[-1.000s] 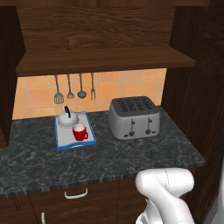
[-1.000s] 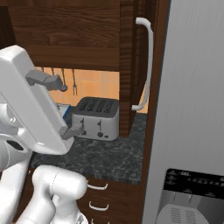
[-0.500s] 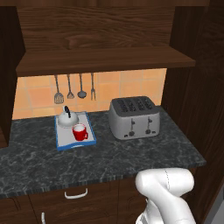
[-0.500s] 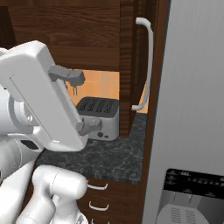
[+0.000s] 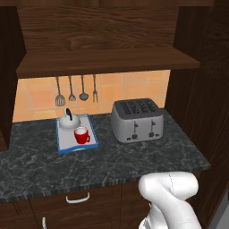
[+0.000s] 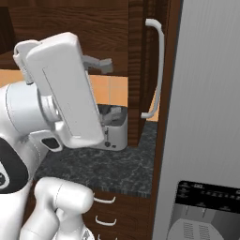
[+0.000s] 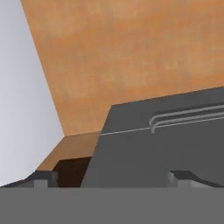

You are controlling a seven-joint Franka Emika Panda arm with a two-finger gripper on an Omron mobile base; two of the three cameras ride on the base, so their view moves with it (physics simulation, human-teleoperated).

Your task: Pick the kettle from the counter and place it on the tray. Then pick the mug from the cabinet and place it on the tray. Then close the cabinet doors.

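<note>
My pincer stands raised in the right base view, fingers spread wide with nothing between them; one grey fingertip points toward the dark wood cabinet edge, the other sits in front of the boxy silver toaster

Flat light-grey tray with blue rim lies on the long dark marbled stone counter, toward its back left, under the hanging utensils. Small domed white kettle with black handle rests on the tray's far end; small red mug sits just in front of it, also on the tray

Toaster is well apart from the tray's right rim, bare counter between them. Front strip of counter open up to its edge

Dark brown wall cabinet shelf overhangs the counter. Tall brown door panel with curved white bar handle stands edge-on, just right of my pincer
</note>
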